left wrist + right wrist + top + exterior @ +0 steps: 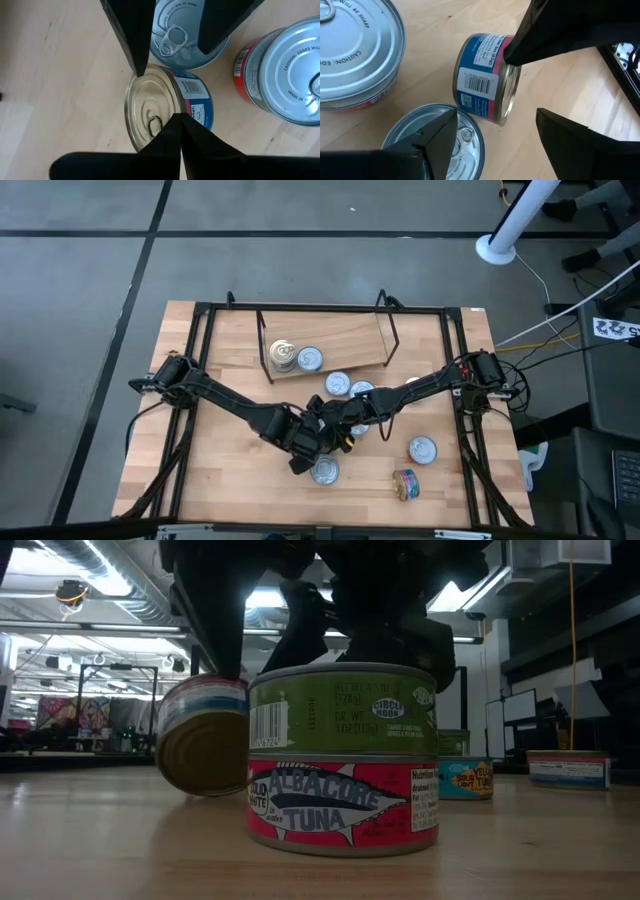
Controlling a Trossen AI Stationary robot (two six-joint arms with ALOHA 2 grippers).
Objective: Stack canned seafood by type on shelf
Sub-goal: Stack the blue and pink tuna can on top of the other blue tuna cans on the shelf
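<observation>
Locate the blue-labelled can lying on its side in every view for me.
High view: blue-labelled can hidden where the two arms meet.
Low view: left of the two-can stack, gold end facing us.
Left wrist view: centre, gold end showing.
Right wrist view: centre, barcode showing.
Shared landmark: red-labelled can beside it in both wrist views.

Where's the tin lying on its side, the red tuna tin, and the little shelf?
Tin on its side [481, 77], right wrist view, blue label.
Red tuna tin [343, 802], low view, front label.
Shelf [345, 337], high view, two cans on it.
</observation>
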